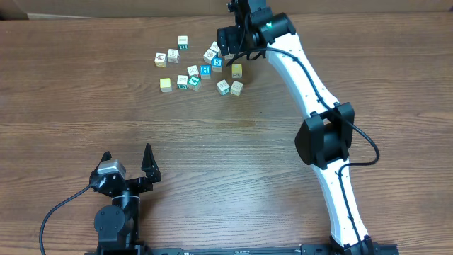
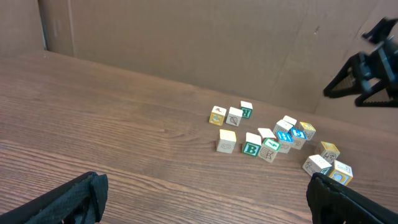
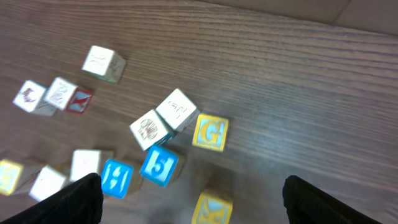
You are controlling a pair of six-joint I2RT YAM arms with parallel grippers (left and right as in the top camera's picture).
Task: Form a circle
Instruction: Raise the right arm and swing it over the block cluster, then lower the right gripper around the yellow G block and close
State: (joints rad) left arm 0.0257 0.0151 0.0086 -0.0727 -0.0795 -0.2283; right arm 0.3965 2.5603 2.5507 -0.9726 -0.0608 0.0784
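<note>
Tabletop [image 1: 71,106] of brown wood carries everything. At its near left edge sits the left arm [image 1: 117,216]. The left pincer [image 1: 127,152] points toward the far side with its 2 black fingers spread wide apart and nothing between them. It stands well apart from all the cubes.

Farther back and a little to the right lies the circle group [image 1: 174,57], 4 small alphabet cubes. A yellow cube [image 1: 161,59] sits just beside a white cube with a dark mark [image 1: 173,55], and a white-and-teal cube [image 1: 182,42] sits just behind them. A second yellow cube [image 1: 165,84] lies apart on the near side. They make a loose cluster, not a ring.

To the right of it spreads the bigger bunch [image 1: 217,62] of about 10 similar cubes. It has 2 bright blue cubes [image 1: 205,70] near its middle, green and teal ones at its near left, and a yellow G cube [image 3: 210,133] at its right side. Over the far right part of that bunch hangs the right pincer [image 3: 191,186], fingers set wide apart, gripping nothing. In the right wrist view the blue cubes and the G cube lie on the wood below it.

The white right arm [image 1: 311,85] reaches there from the near right edge. A cardboard wall [image 2: 186,43] closes the far side.
</note>
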